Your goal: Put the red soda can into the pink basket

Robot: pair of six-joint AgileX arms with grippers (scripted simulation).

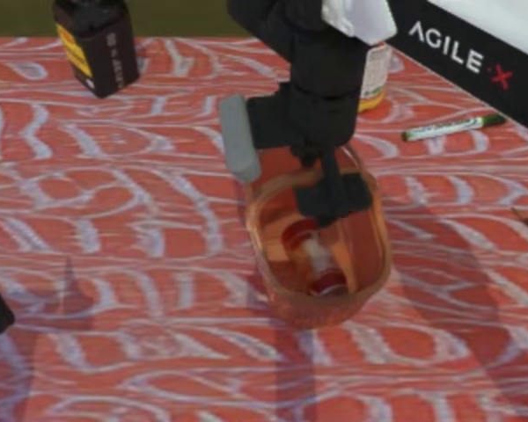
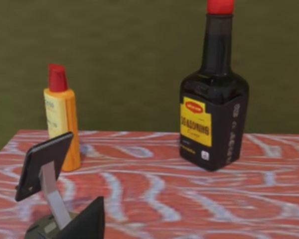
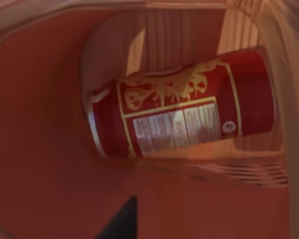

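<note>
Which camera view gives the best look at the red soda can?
The right wrist view: the red soda can lies on its side inside the pink basket, its label plain. The top view shows only parts of it under the right gripper. The left wrist view does not show it.

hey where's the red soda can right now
The red soda can lies on its side inside the pink basket, right of the table's middle in the top view, directly beneath the right tool.
</note>
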